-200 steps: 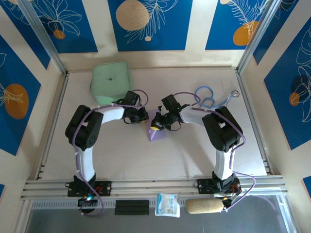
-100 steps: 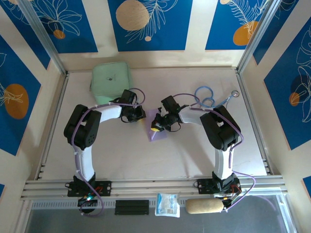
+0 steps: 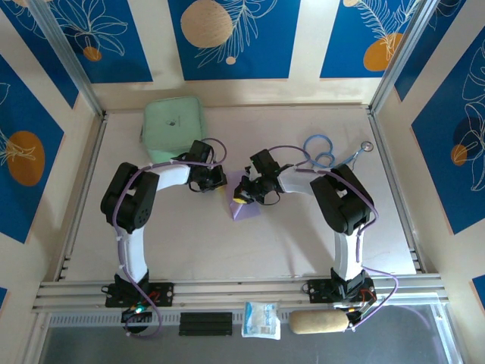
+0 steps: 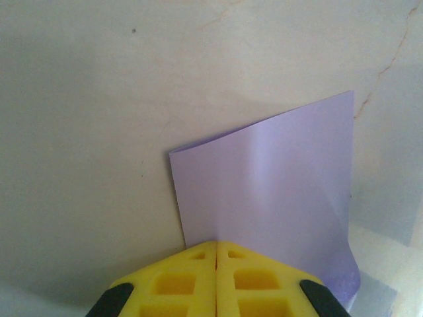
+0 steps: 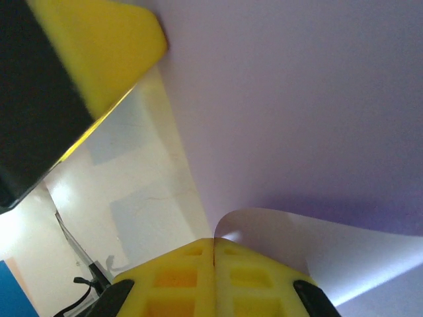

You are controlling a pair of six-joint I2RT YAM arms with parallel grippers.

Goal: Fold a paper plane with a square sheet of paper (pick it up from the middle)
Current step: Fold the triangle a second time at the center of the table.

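Since a second ago the left fingers [image 4: 178,284] have been drawn slightly left and pressed fully together. They are set at the edge of the square sheet of paper [image 3: 247,211]; whether it is pinched cannot be told. The sheet, thin and smooth lilac, is found mid-table [image 3: 227,243], one flap curled and clamped by the closed right fingers [image 5: 178,277]. A rounded mint-green pouch [image 3: 173,121] is noted far left.

The paper [image 4: 264,191] is plain pale lilac. The left claw [image 4: 217,246] and right claw [image 5: 214,242] are yellow. The pouch [image 3: 173,121] is mint-green.
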